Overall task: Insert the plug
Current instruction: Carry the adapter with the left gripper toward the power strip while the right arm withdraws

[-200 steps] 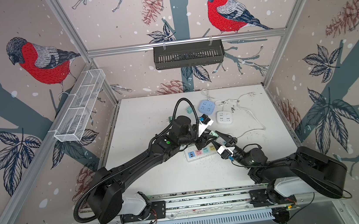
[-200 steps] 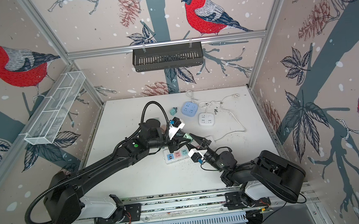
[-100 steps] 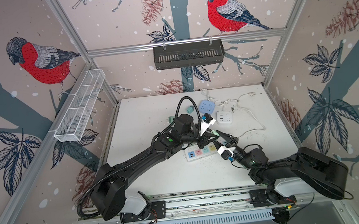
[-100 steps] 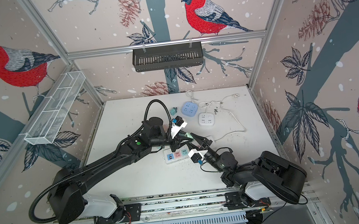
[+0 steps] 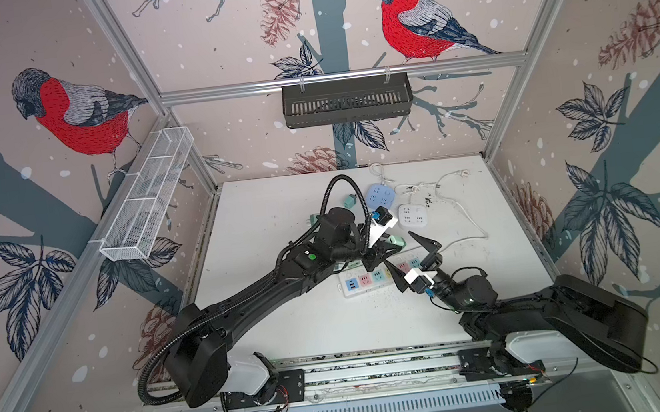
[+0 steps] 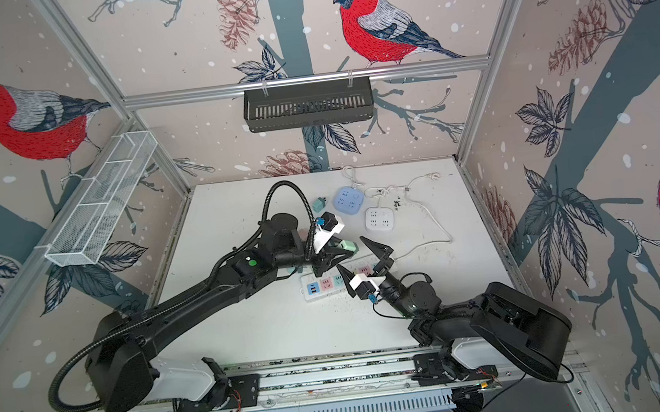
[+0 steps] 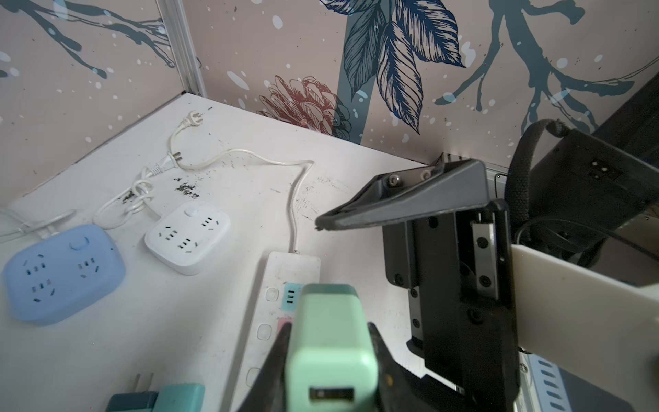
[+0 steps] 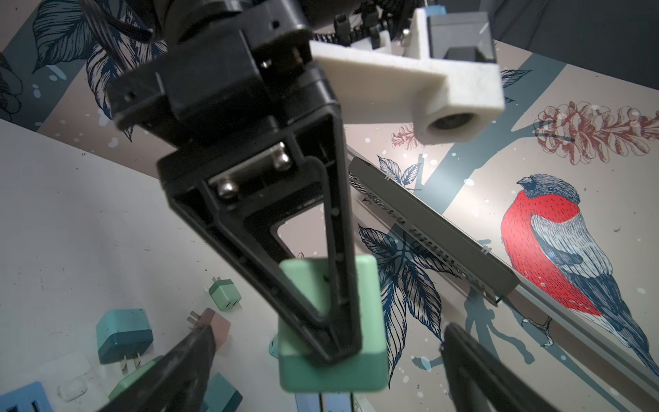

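Observation:
A mint-green plug (image 7: 330, 342) with a USB port in its end is pinched between the jaws of my left gripper (image 7: 330, 331). In both top views the left gripper (image 5: 387, 251) holds the plug (image 5: 397, 241) just above the far end of the white power strip (image 5: 363, 281) with its coloured sockets. My right gripper (image 5: 409, 259) stands wide open beside it. In the right wrist view its two black fingertips (image 8: 203, 335) flank the plug (image 8: 331, 360) without touching it. The plug's prongs show at the bottom edge.
A blue socket block (image 5: 379, 196) and a white socket block (image 5: 412, 214) lie behind the strip, with a white cable (image 5: 467, 217) looping right. Spare plugs lie on the table: teal (image 8: 123, 335), pink (image 8: 214, 323), small green (image 8: 224, 294). A black basket (image 5: 346, 101) hangs on the rear wall.
My right gripper, shut a second ago next to the plug, has sprung wide open. My left gripper has closed on the plug and shifted slightly to the right.

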### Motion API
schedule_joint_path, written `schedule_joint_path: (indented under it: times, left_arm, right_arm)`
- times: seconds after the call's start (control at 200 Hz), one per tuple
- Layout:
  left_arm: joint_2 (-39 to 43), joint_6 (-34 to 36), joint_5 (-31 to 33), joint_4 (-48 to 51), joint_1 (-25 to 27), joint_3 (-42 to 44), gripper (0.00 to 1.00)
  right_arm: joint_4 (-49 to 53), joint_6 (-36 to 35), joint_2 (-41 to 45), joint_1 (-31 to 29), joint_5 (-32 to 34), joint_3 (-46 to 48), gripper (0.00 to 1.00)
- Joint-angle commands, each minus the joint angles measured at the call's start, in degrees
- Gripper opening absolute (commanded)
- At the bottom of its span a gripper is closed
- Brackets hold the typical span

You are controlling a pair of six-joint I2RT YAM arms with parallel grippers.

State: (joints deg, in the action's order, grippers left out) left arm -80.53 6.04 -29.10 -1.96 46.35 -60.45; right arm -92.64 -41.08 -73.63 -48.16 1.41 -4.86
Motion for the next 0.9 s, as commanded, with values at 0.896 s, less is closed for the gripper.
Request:
schedule_joint_path:
  times: [0.896]
  left_arm:
    - [-3.69,19.09,12.49,14.71,-1.53,-8.21,0.0]
  right_arm:
    - [42.14,67.46,23.16,40.03,15.9,-3.54,1.0]
